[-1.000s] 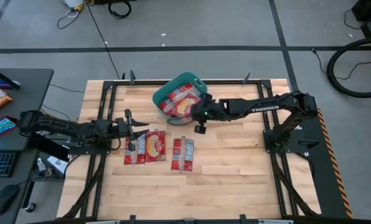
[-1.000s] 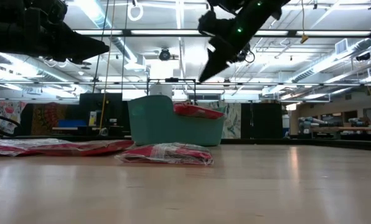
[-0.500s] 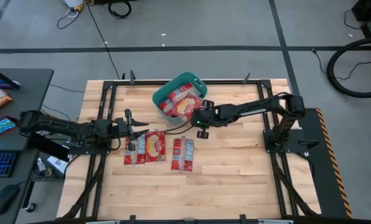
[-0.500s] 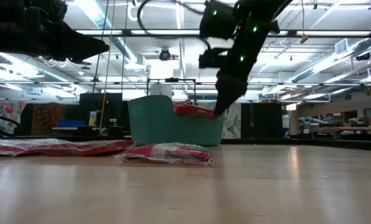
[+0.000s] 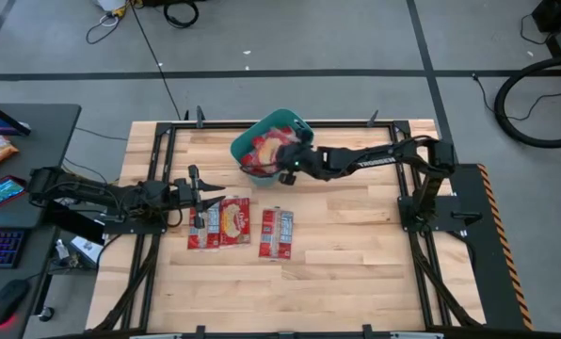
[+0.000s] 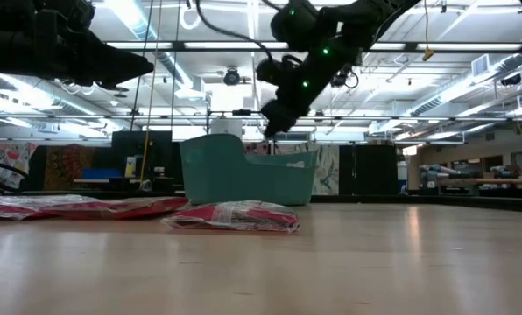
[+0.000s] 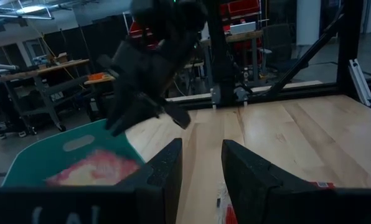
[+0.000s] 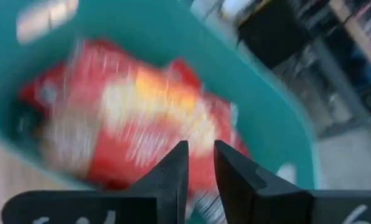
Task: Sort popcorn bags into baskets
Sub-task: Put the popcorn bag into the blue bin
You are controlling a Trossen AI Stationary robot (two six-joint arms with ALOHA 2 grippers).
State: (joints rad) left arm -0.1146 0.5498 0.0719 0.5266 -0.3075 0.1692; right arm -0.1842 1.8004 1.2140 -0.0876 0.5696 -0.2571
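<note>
Just beyond the right gripper's [image 8: 200, 167] narrowly parted, empty fingers, popcorn bags [image 8: 132, 127] fill the basket [image 5: 282, 121]; press them flat gently. The left gripper [image 7: 200, 163] waits, slightly open.

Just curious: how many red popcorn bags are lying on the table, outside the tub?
3: two side by side near the left gripper, one beside them. More in the teal tub, some possibly hidden.
</note>
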